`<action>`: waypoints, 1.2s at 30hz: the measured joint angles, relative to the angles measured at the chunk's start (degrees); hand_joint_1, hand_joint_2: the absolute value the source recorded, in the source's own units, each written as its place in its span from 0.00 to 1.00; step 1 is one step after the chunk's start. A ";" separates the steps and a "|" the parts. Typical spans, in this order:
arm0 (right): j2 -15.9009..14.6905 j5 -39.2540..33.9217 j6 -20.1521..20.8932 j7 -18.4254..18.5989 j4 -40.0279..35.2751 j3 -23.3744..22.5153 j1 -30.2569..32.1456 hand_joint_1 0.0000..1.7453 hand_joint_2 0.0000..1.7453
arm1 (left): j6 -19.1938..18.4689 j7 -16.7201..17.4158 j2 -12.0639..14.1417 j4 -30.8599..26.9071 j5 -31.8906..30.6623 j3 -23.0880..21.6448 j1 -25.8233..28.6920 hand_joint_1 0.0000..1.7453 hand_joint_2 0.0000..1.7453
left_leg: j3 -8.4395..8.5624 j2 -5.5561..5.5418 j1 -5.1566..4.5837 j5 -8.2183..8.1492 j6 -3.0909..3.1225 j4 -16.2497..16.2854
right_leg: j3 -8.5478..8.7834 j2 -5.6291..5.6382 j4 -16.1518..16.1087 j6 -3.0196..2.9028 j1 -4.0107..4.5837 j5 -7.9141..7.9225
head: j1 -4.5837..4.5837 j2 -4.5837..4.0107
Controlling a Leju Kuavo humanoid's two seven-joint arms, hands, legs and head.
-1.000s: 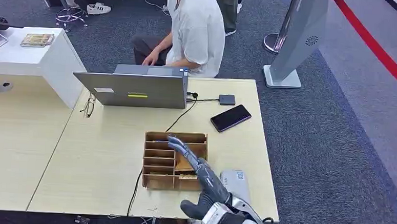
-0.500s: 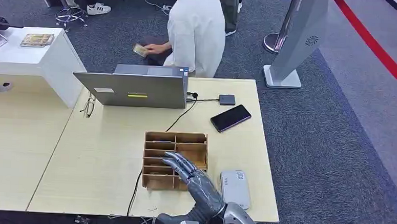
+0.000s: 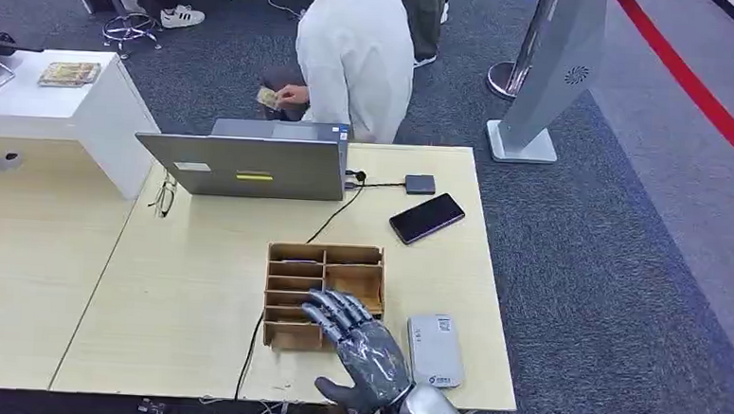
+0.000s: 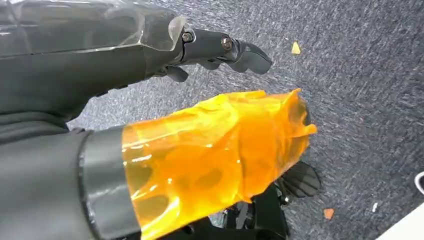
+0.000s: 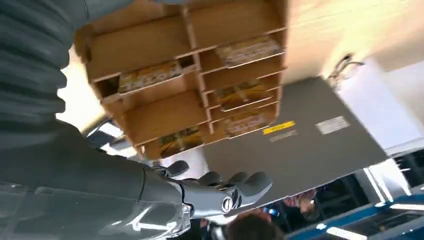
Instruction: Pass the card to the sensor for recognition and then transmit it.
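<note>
We see the right hand [image 3: 360,351] over the near edge of the bench [image 3: 188,292], palm down, fingers apart and lightly curved, nothing in it. Its fingertips sit above the near-right part of the wooden box [image 3: 323,295], a tray w/ rows of slots. In the right wrist view the slots hold several cards [image 5: 150,76], lying flat in diff. compartments; the hand's fingers [image 5: 242,187] hover clear of the box, not touching any card as far as we can tell.

Just right of the hand, near the bench's front edge, lies the grey card reader [image 3: 434,349], flat, apart from the box. Farther back on the right: a dark phone [image 3: 426,217] and a small grey hub [image 3: 419,183], w/ a cable running to the laptop [image 3: 247,159], which stands open at the far edge. Glasses [image 3: 163,197] lie left of the laptop.

A person in a white shirt [image 3: 355,55] sits behind the bench, holding a card [image 3: 267,96] in one hand.

Left hand [image 4: 227,49] hangs over grey carpet [image 4: 370,100], fingers apart, holding nothing; orange film [image 4: 215,155] wraps a part beside it.
</note>
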 joint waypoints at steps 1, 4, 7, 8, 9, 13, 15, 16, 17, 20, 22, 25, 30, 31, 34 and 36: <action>0.00 1.62 -0.48 1.07 0.48 0.00 -0.09 0.00 1.00 | 0.00 0.13 0.00 0.00 0.00 -0.09 -0.02 0.00 0.00 | 0.00 0.00 0.00 0.00 0.00 0.00 | 0.00 0.00 0.00 0.00 0.00 0.00 | 0.00 0.00; -0.02 3.38 -1.07 2.31 1.75 0.07 -0.44 0.00 1.00 | 0.00 0.28 0.02 0.00 0.00 -0.35 -0.03 0.00 0.00 | 0.00 0.00 0.00 0.00 0.00 0.00 | 0.00 0.00 0.00 0.00 0.00 0.00 | 0.00 0.00; -0.04 4.54 -1.09 2.99 2.55 0.09 -0.68 0.00 1.00 | 0.00 0.41 0.06 0.00 0.00 -0.37 -0.04 0.00 0.00 | 0.00 0.00 0.00 0.00 0.00 0.00 | -0.01 0.00 0.00 0.00 0.00 0.00 | -0.02 0.00; -0.09 4.91 -1.09 3.23 2.80 0.09 -0.83 0.00 1.00 | 0.00 0.48 0.07 0.00 0.00 -0.41 -0.04 0.00 0.00 | 0.00 0.00 0.00 0.00 0.00 0.00 | -0.01 0.00 0.00 0.00 0.00 0.00 | -0.02 0.00; -0.17 5.30 -1.15 3.51 3.05 0.09 -0.98 0.00 1.00 | -0.02 0.54 0.07 0.00 0.00 -0.44 -0.05 0.00 0.00 | 0.00 0.00 0.00 0.00 0.00 0.00 | 0.00 0.00 0.00 0.00 0.00 0.00 | -0.02 0.00; -0.55 6.53 -1.57 4.26 4.17 -0.04 -1.46 0.00 1.00 | -0.02 0.63 0.07 0.00 0.00 -0.55 -0.09 0.00 0.00 | 0.01 0.00 0.00 0.00 0.00 0.00 | -0.01 0.00 0.00 0.00 0.00 0.00 | -0.02 0.00; -0.63 7.69 -1.66 4.98 4.83 -0.55 -1.51 0.00 1.00 | 0.92 0.59 -0.07 0.00 0.00 -0.55 -0.19 0.00 0.00 | 0.01 0.00 0.00 0.00 0.00 0.00 | -0.01 0.00 -0.01 0.00 0.00 0.00 | -0.02 0.00; -0.79 8.23 -1.77 5.35 5.07 -0.74 -1.50 0.00 1.00 | 2.13 0.35 -0.33 0.00 0.00 -0.28 -0.30 0.00 0.00 | 0.01 0.00 -0.01 0.00 0.00 0.00 | -0.01 0.00 -0.01 0.00 -0.01 0.00 | 0.00 0.00; -1.07 8.95 -2.03 5.66 5.42 -0.98 -1.48 0.00 1.00 | 4.51 -0.26 -1.16 0.00 0.00 0.42 -0.41 0.00 0.00 | 0.01 0.00 -0.03 0.00 0.00 0.00 | -0.01 0.00 -0.01 0.00 -0.02 0.00 | -0.02 0.00; -1.64 10.57 -2.40 6.57 6.32 -1.62 -1.41 0.00 1.00 | 7.43 -0.98 -2.71 0.00 0.00 1.77 -0.64 0.00 0.00 | 0.00 0.00 -0.04 0.00 0.01 0.01 | 0.00 0.00 -0.02 0.01 -0.03 0.01 | 0.00 0.00; -1.79 11.47 -2.38 7.14 6.80 -2.12 -1.41 0.00 1.00 | 7.52 -1.12 -3.39 0.00 0.00 2.21 -0.85 0.00 0.00 | 0.00 0.00 -0.04 0.00 0.01 0.01 | 0.00 0.00 -0.02 0.01 -0.03 0.01 | 0.02 0.00; -1.88 12.82 -2.23 8.06 7.32 -2.62 -1.28 0.00 1.00 | 7.13 -1.05 -3.76 0.00 -0.11 2.78 -1.06 0.00 0.00 | 0.02 0.00 -0.02 -0.01 0.01 0.01 | -0.01 0.00 -0.02 0.01 -0.03 0.01 | -0.02 0.00; -1.97 14.48 -2.16 9.63 7.91 -3.85 -0.97 0.00 1.00 | 5.84 -0.57 -3.54 0.02 -0.13 3.15 -1.02 0.00 0.00 | 0.02 0.00 0.02 0.00 0.00 0.00 | -0.02 0.00 -0.01 0.00 -0.01 0.00 | -0.02 0.00; -1.99 14.46 -2.16 9.65 7.93 -4.00 -0.83 0.00 1.00 | 6.25 -0.57 -3.61 0.02 -0.09 3.17 -1.04 0.00 0.00 | 0.02 0.00 0.02 0.00 0.00 0.00 | -0.01 0.01 -0.01 0.00 -0.01 0.00 | -0.02 0.00; -2.03 14.42 -2.14 9.81 7.98 -4.88 -0.34 0.00 1.00 | 6.97 -0.59 -3.91 0.02 -0.04 3.50 -1.11 0.00 0.00 | 0.01 0.00 0.01 0.00 0.00 0.00 | -0.01 0.01 -0.01 0.00 0.00 0.00 | -0.02 0.00; -2.03 14.42 -2.16 9.55 7.98 -5.31 -0.13 0.00 1.00 | 7.02 -0.59 -4.02 0.02 -0.04 3.76 -1.13 0.00 0.00 | 0.02 0.01 0.00 0.00 0.00 0.00 | -0.01 0.01 -0.01 0.00 0.00 0.00 | 0.00 0.00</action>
